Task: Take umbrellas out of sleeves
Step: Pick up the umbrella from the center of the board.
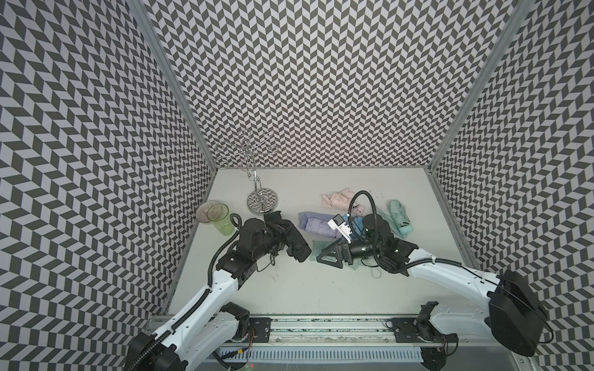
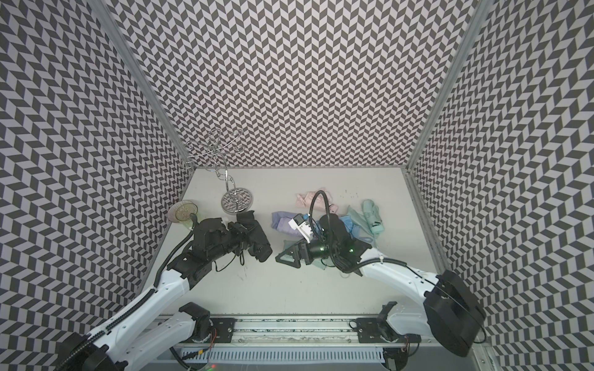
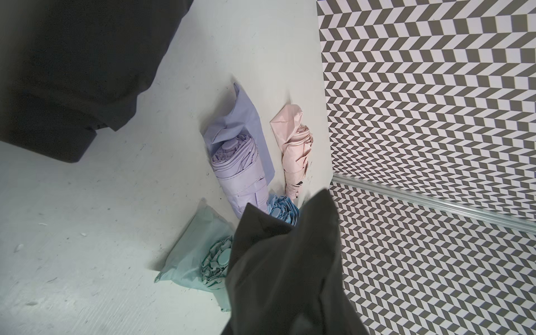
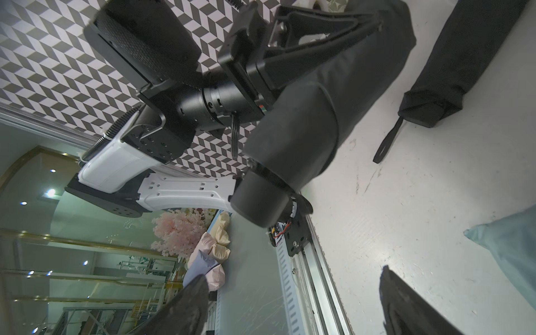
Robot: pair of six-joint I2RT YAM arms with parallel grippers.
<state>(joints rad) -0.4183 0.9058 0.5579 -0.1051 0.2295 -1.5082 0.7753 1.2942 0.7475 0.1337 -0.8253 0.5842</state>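
Facing the black umbrella (image 4: 262,203) end-on, the right fingers (image 4: 188,304) are standing wide apart with nothing between them. In the right wrist view the umbrella's bare round end is poking out of the black sleeve (image 4: 304,121) straight toward them. In a top view that end of the umbrella (image 1: 300,253) is lying at about 9 o'clock from the right fingers (image 1: 328,257), near but not touching, with a small gap showing between. The umbrella's long axis is running from roughly 11 o'clock down to 5 o'clock, with the exposed end at 5. So it is sitting a little askew to the right fingers' reach rather than in line with it. The left fingers (image 4: 319,16) are clamping the sleeve further along its length and appear to be holding it clear of the tabletop, though how firmly I cannot tell. Judging from this, the right arm is the nearer one to the exposed end. It is looking placed to advance toward 9 o'clock, turn slightly to straddle that end, close, and draw back toward 3 o'clock while the left is anchoring the sleeve. A slack hold on the smooth sleeve is risking the whole bundle sliding along instead of separating.
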